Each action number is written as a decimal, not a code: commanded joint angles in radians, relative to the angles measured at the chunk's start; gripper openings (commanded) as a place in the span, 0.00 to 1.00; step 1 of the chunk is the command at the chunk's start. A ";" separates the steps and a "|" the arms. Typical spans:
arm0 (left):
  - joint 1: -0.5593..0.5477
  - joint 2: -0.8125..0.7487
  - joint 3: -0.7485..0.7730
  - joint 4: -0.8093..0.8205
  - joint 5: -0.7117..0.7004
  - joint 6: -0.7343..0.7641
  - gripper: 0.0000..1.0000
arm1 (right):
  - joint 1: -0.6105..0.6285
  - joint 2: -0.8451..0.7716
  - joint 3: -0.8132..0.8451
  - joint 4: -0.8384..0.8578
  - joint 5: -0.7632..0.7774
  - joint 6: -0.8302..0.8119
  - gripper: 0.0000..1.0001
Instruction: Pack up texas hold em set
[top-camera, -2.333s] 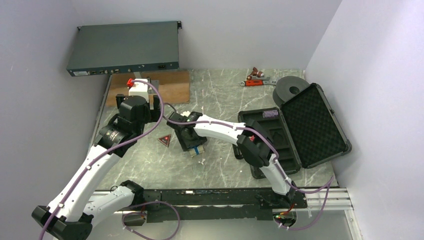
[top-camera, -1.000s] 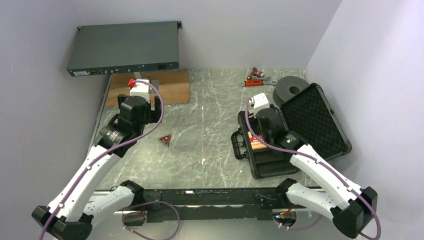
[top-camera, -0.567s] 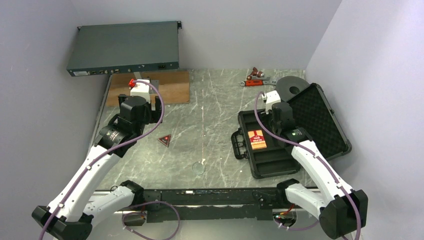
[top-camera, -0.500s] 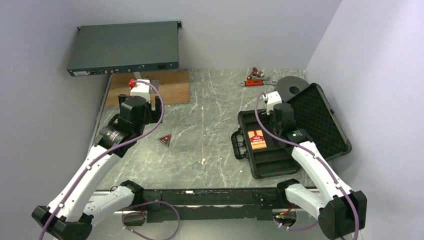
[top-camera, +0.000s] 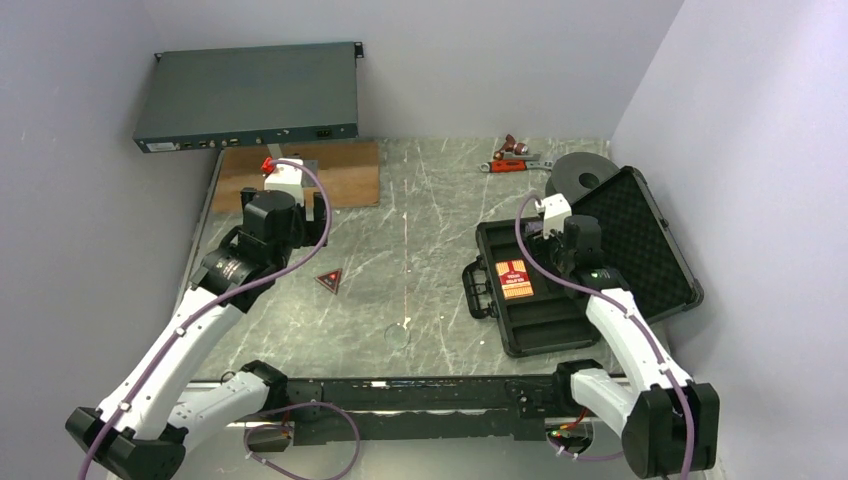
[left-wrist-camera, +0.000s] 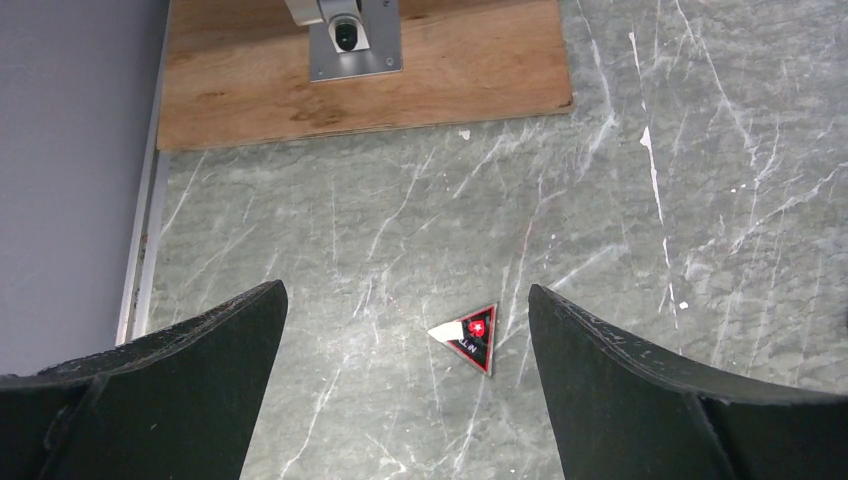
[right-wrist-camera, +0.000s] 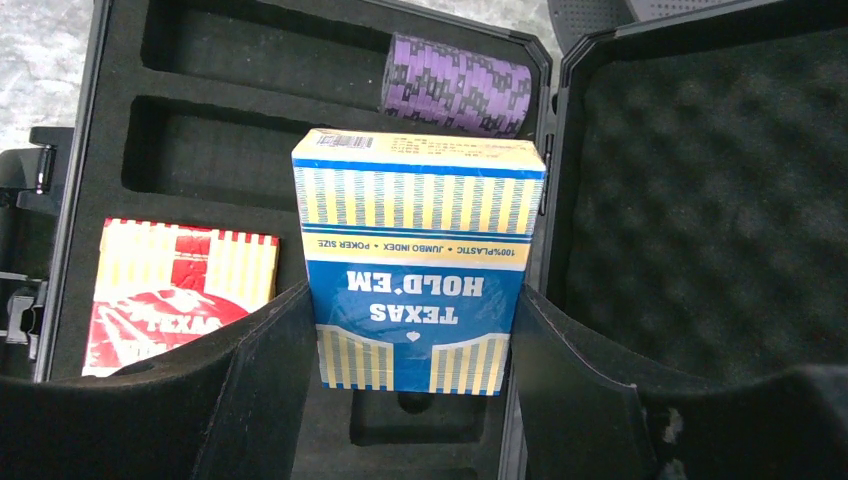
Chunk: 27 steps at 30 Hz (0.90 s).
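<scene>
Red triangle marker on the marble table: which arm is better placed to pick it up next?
Left. The left pincer hangs open directly above the flat red triangle marker. The right pincer is busy, shut on the blue-and-white card box over the black foam-lined case.

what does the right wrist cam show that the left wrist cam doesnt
Only right wrist: the blue card box gripped between the right fingers over the open case, with the red card box and purple chip stack in its slots. Only left wrist: the red triangle on the table under the open left fingers, plus a wooden board. Both: bare marble table.
</scene>
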 joint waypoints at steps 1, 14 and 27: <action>0.000 0.007 -0.002 0.035 0.013 -0.001 0.97 | -0.041 0.028 -0.005 0.105 -0.112 -0.039 0.00; 0.000 0.006 -0.005 0.040 0.026 -0.003 0.97 | -0.055 0.064 -0.032 0.049 -0.025 -0.054 0.00; 0.000 0.004 -0.008 0.043 0.014 -0.001 0.98 | -0.052 0.115 0.047 -0.005 0.093 0.046 1.00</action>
